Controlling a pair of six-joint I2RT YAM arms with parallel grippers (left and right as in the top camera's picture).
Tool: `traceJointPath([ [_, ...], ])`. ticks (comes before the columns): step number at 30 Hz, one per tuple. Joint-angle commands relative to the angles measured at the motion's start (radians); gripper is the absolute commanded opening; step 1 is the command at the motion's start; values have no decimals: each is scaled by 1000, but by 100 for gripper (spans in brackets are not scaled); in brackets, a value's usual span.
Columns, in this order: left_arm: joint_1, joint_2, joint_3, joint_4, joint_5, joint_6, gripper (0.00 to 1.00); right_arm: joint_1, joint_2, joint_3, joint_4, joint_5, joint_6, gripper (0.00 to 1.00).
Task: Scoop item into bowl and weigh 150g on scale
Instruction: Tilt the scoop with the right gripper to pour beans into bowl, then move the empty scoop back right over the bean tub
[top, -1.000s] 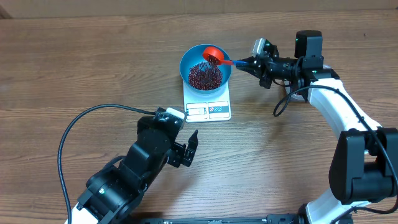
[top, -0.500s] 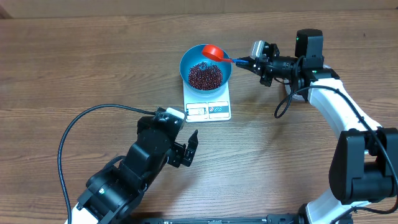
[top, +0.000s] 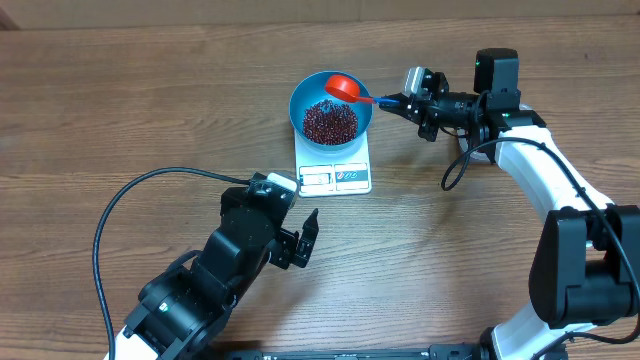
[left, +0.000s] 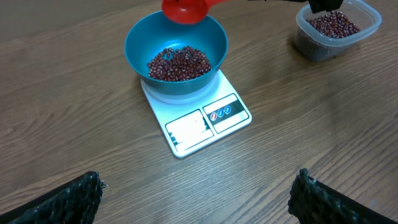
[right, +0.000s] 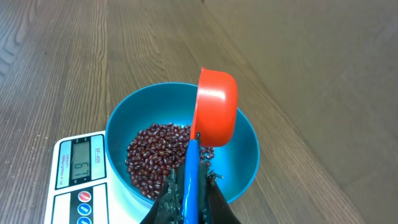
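Note:
The blue bowl (top: 300, 100) stands on the white scale (top: 335, 177) and holds a layer of red-brown beans (top: 330, 121). My right gripper (top: 400, 101) is shut on the blue handle (right: 191, 180) of a red scoop (right: 216, 106). The scoop is turned on its side above the bowl's (right: 245, 149) far rim, and no beans show in it. The scale's display (right: 78, 158) appears to read 67. My left gripper (left: 199, 199) hangs open over bare wood in front of the scale (left: 199, 124), its fingertips (left: 84, 193) wide apart with nothing between them.
A clear plastic tub (left: 337, 28) with more beans sits to the right of the scale, under the right arm. The left arm's black cable (top: 110, 215) loops over the table at the left.
The scoop has stayed above the bowl's far rim with the right gripper. The left arm has not moved.

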Motion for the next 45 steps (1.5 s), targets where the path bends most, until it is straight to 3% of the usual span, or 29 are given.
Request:
traceJointPath([
  [1,4,-4,-5,1,-4,19,100,2,5,-6,-3,-5,0,4],
  [8,4,-4,-5,0,-4,19,100,2,5,-5,11,-5,64,4],
  [17,4,-4,-5,0,-4,19,99,-17,4,-4,209,-5,688,4],
  [26,5,-4,-5,0,-3,19,100,-61,-3,-3,257,-10,1228,4],
  [32,4,-4,-5,0,-4,19,100,-174,-32,2,257,-131,1370,4],
  [45,4,-4,-5,0,-4,19,100,-447,-217,2,32,-109,1395,4],
])
